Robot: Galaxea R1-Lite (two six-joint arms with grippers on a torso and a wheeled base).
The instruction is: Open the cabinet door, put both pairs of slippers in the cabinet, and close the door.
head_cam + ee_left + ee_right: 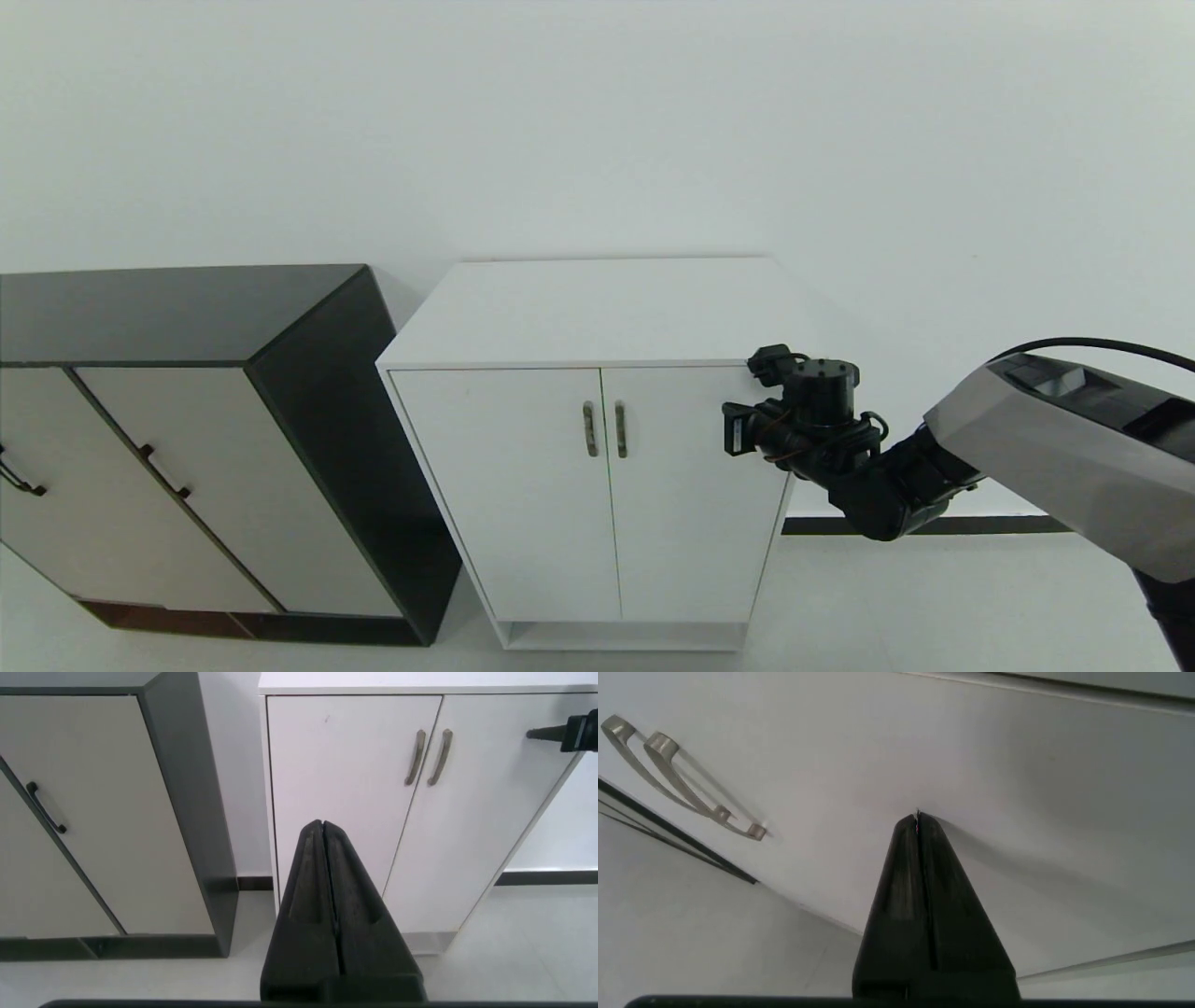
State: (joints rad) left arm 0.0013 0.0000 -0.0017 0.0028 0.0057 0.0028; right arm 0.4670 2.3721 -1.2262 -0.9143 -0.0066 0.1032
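Right gripper (918, 829) fingers pressed together, tip up at the white cabinet's (597, 313) right door (695, 485), off to the side of its handle (621, 428). Left gripper (323, 833) also pressed together, facing the cabinet from farther back. Both doors shut. Black-sided cabinet (327, 420) stands just beside.

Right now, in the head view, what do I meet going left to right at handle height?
Dark cabinet → white cabinet's left door → left handle → right handle → right door → right tool, shut, at that door's outer edge.
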